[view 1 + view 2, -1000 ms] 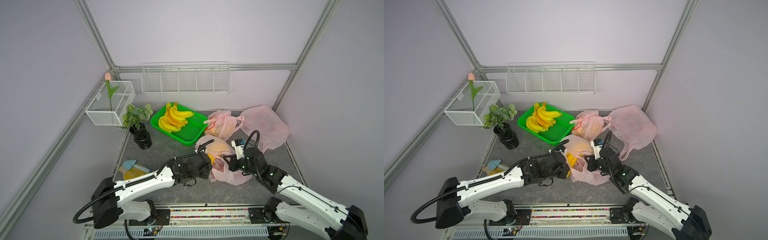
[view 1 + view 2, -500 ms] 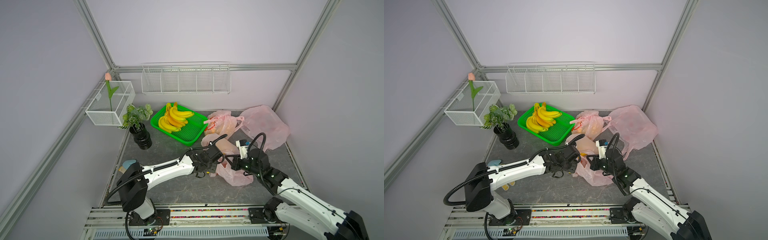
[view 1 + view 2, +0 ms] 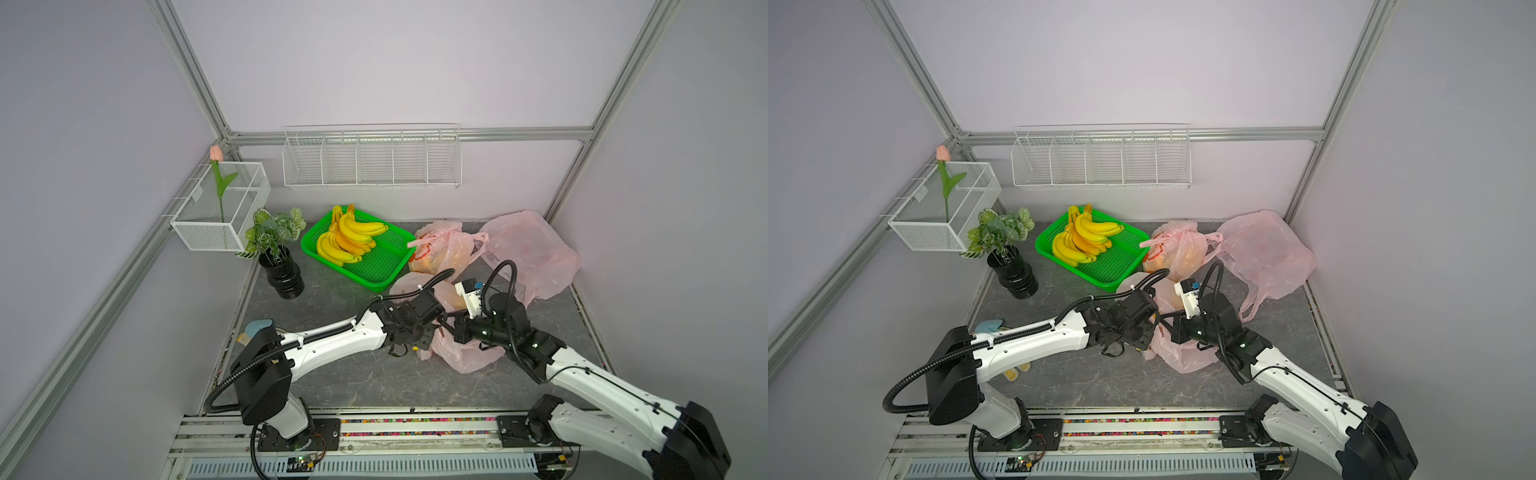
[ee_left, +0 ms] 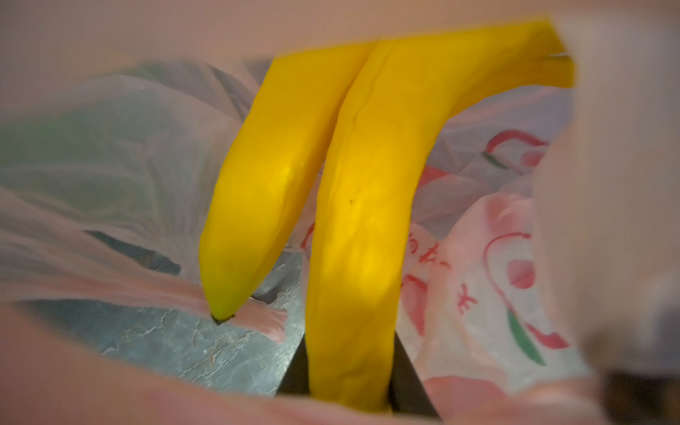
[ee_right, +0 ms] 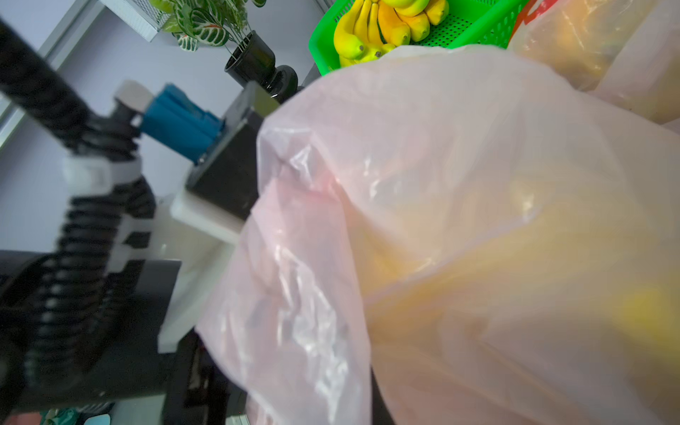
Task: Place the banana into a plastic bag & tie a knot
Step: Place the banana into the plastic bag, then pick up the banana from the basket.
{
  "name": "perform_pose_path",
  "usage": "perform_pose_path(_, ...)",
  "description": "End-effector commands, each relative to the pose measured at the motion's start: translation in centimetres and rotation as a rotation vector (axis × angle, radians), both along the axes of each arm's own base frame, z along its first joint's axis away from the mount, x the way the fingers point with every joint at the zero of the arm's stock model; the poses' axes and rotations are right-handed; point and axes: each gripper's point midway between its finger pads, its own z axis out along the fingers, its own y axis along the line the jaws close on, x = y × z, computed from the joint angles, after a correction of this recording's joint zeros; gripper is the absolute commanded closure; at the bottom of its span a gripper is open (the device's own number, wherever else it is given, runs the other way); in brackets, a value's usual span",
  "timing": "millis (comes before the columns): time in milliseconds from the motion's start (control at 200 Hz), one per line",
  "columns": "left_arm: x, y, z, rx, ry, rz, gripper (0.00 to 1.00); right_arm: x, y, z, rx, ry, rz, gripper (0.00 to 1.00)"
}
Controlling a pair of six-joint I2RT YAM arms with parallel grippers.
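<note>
Red print on plastic bag, illegible

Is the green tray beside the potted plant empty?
No, in a top view the green tray holds several bunches of yellow bananas.

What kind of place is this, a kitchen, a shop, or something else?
Probably a robot lab test cell: an aluminium frame with plain panels boxes it in, two robot arms sit on a front rail, and bananas in a green tray look like staged props.
</note>
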Motion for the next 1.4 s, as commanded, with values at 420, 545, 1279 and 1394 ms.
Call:
perform_pose_path(420,2.0,-0.3,-1.8,-0.041,0.013,0.014,0.48,1.5,-4.0,-3.0,0.018,0.088,-0.172,0.93)
perform_pose_path(545,1.3,1.9,1.2,-0.092,-0.053,0.045,0.39,1.9,-5.3,-2.9,0.018,0.088,-0.207,0.93)
perform_pose_path(1279,22.2,20.9,11.4,-0.027,-0.281,0.808,0.14,1.3,-8.4,-4.1,-0.059,0.068,-0.288,0.93)
perform_pose_path(1394,26.1,20.6,11.3,-0.046,-0.289,0.8,0.18,1.1,-8.6,-4.4,-0.071,0.062,-0.286,0.93)
